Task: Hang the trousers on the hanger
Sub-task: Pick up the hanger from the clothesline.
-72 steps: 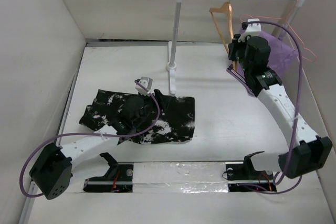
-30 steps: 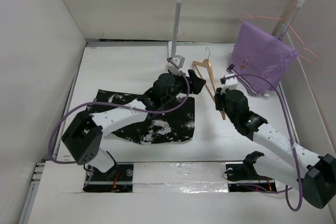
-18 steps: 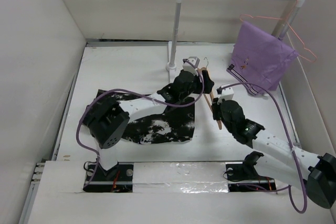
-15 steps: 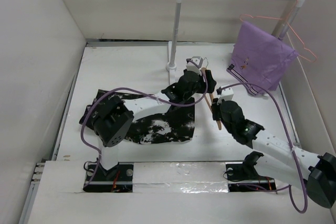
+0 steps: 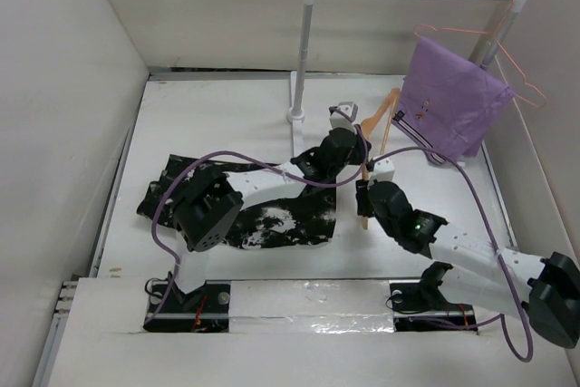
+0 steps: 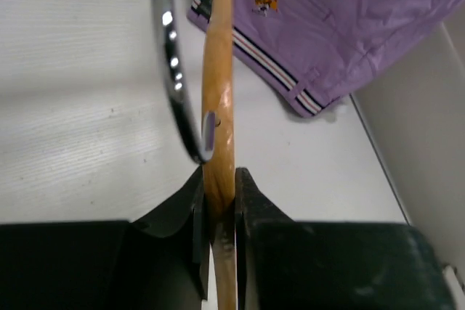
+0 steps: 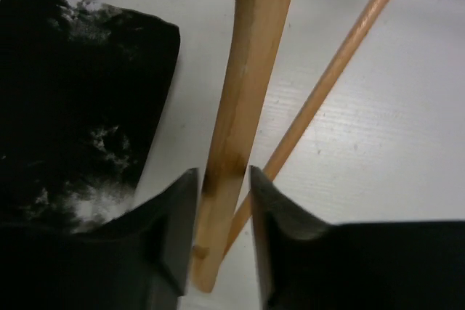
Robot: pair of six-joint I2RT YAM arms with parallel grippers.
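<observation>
The trousers [image 5: 272, 222], black with white blotches, lie flat on the table left of centre; a corner shows in the right wrist view [image 7: 73, 85]. The tan wooden hanger [image 5: 385, 120] is held above the table just right of them, tilted, with its hook end toward the left. My left gripper [image 5: 361, 153] is shut on the hanger's neck [image 6: 218, 99] beside the metal hook [image 6: 173, 85]. My right gripper [image 5: 364, 197] is opening around the lower end of one hanger arm [image 7: 247, 85], with the crossbar [image 7: 341, 56] just beyond. The left arm reaches across the trousers.
A white garment rack [image 5: 306, 52] stands at the back. A purple cloth [image 5: 449, 97] and thin pink wire hangers [image 5: 524, 79] hang at its right end. The purple cloth also shows in the left wrist view [image 6: 334, 27]. White walls close in on the left and right.
My right arm brought the hanger down from the rail to the table's middle. My left arm left the trousers and shut on the hanger's neck. One arm of the hanger has just swung right and back.
</observation>
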